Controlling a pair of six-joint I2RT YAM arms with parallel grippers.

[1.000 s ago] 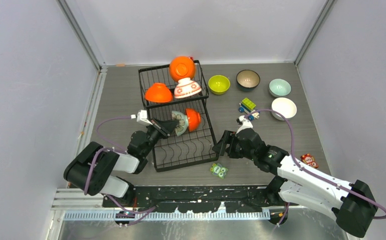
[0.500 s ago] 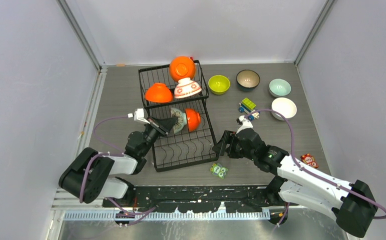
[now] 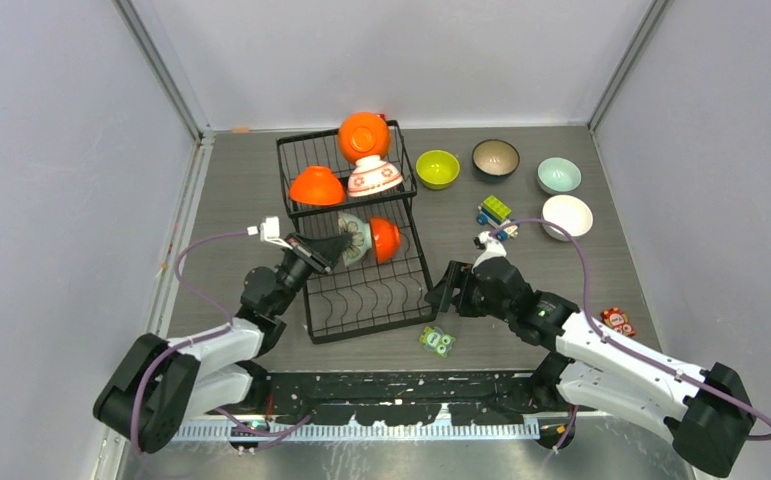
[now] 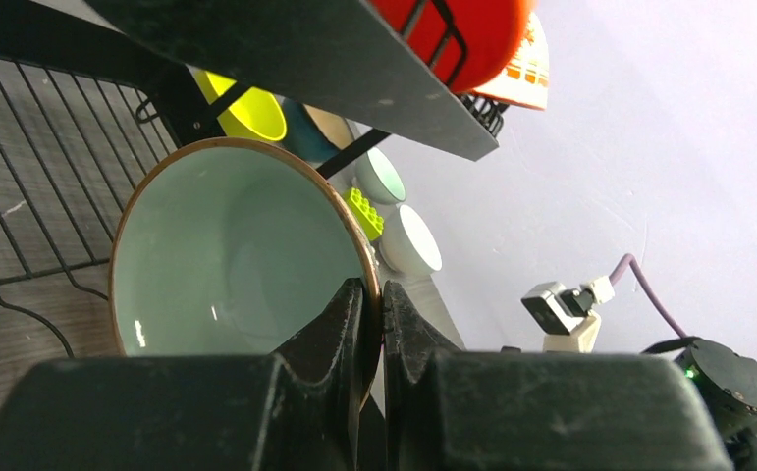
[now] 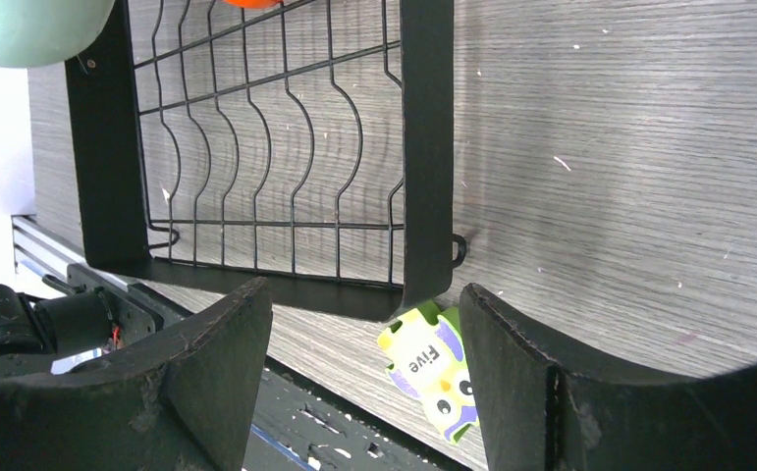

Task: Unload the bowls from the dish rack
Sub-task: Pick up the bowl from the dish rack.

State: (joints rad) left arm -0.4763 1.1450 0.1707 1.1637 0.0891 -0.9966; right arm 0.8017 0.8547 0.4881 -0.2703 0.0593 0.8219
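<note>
Where the left jaws pinch its thin brown rim, the mint bowl [image 4: 227, 255] stands on edge, its glossy round hollow facing lower left, over the black wire rack [image 3: 369, 296] at the centre of the top view. An orange bowl [image 3: 387, 238] sits just beside it. The right jaws gape wide and empty by the rack's corner.

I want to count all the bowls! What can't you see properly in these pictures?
- Top view: the orange bowl low in the rack is a little hidden behind the mint bowl that the left gripper holds.
- Right wrist view: the mint bowl is cut off by the top corner.
- Top view: the little red thing is too small to name.
</note>
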